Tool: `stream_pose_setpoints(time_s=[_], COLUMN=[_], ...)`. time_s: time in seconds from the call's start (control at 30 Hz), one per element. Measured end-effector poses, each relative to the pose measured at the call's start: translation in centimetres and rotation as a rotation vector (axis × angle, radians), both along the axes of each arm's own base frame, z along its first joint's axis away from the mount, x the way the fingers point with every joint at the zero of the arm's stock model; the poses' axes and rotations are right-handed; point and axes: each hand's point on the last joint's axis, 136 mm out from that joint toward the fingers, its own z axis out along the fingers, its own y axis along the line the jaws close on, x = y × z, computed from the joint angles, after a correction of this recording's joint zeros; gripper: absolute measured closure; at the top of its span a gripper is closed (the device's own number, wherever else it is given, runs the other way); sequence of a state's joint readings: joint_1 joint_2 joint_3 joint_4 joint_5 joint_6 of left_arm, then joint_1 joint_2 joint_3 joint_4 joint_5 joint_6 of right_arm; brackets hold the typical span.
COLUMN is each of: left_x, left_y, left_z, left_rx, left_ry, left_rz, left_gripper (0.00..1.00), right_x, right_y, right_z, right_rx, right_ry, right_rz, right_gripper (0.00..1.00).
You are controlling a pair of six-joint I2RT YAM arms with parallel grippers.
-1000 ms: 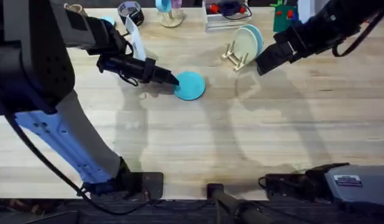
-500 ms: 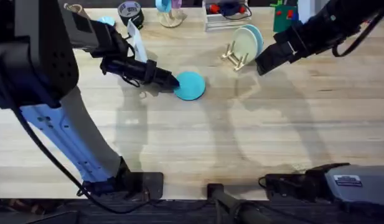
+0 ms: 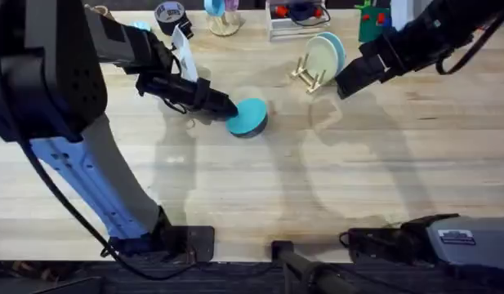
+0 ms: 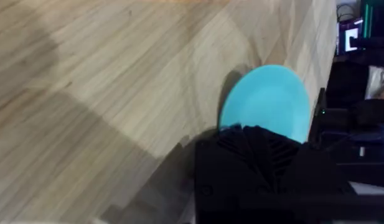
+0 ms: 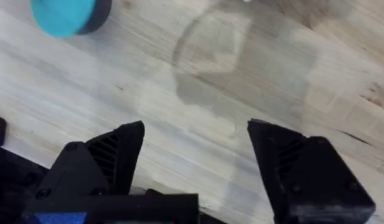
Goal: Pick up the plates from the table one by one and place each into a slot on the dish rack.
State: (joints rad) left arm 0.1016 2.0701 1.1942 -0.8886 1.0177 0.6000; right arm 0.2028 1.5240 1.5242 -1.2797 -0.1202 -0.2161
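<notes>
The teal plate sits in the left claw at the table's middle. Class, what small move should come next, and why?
Probably lift it a little higher. The left claw grips the teal plate by its rim, one edge tilted just off the table. The dish rack, already holding the pale yellow plate, stands farther right.

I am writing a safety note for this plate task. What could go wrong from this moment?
1. The left gripper holds the teal plate only at its rim, and the plate looks tilted off the table. It may slip or swing during the carry.
2. The dish rack already holds plates, including the pale yellow plate. The teal plate could knock them or tip the light rack.
3. The right gripper hangs open close beside the rack, so the arms might collide there.
</notes>
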Motion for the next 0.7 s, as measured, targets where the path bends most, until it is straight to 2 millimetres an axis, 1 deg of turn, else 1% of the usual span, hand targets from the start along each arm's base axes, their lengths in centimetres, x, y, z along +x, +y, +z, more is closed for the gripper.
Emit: stream_pose_setpoints(time_s=[0.5, 0.7], left_x=[-0.02, -0.01], left_y=[0.07, 0.07], left_z=[-0.12, -0.12], left_rx=[0.015, 0.015], left_ry=[0.011, 0.011], left_rz=[0.000, 0.000], left_gripper=[0.960, 0.960], right_x=[0.00, 0.00], right_y=[0.00, 0.00], right_z=[-0.01, -0.01], right_rx=[0.000, 0.011], right_ry=[0.000, 0.013], right_rz=[-0.001, -0.066], right_gripper=[0.007, 0.008])
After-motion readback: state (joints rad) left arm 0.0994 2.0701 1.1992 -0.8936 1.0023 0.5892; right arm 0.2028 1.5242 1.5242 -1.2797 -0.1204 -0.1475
